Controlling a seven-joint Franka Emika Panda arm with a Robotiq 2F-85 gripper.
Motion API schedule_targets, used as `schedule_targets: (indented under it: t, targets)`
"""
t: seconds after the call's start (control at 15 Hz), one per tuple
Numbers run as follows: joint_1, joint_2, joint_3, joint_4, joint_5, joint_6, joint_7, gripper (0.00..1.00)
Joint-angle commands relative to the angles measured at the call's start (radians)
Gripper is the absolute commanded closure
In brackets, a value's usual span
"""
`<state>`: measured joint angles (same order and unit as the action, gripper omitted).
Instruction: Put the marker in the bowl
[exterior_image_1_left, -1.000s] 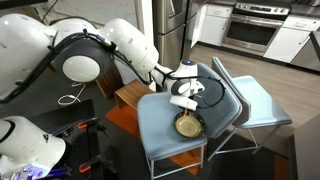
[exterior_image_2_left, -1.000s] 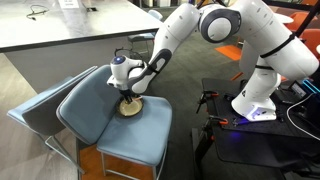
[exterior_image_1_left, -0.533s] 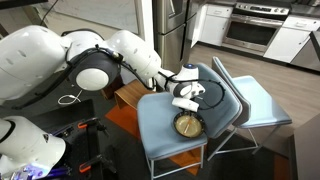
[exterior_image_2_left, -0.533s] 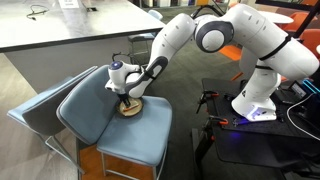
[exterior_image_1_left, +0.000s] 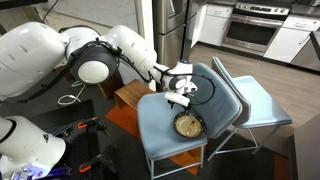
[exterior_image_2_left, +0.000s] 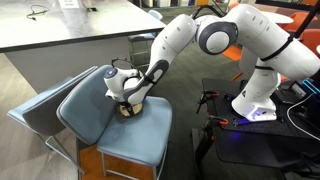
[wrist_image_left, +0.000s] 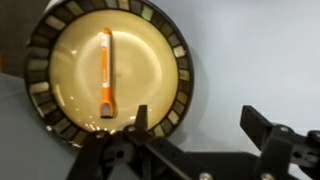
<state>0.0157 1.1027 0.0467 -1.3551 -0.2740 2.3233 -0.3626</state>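
In an exterior view the bowl (exterior_image_1_left: 188, 125) is seen just below the jaws, on the blue chair (exterior_image_1_left: 150, 128). In an exterior view the bowl (exterior_image_2_left: 129, 111) is partly hidden under the jaws. In the wrist view the marker (wrist_image_left: 105, 75) is seen lying inside the bowl (wrist_image_left: 182, 70), ahead of the jaws, which are spread wide and empty. Placement is judged done; a straight lift clear of the rim is advised.
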Motion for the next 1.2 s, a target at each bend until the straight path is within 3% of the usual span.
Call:
schedule_targets:
  t: [0.0,0.4,0.87,1.13]
  targets:
    - [0.015,-0.113,0.013,-0.144,0.057,-0.027,0.1,0.0]
    - [0.029,-0.313,0.023,-0.409,0.185,0.058,0.294,0.0]
    - [0.06,-0.551,0.014,-0.704,0.203,0.131,0.424,0.0]
    - [0.091,-0.644,-0.003,-0.76,0.158,0.077,0.437,0.0]
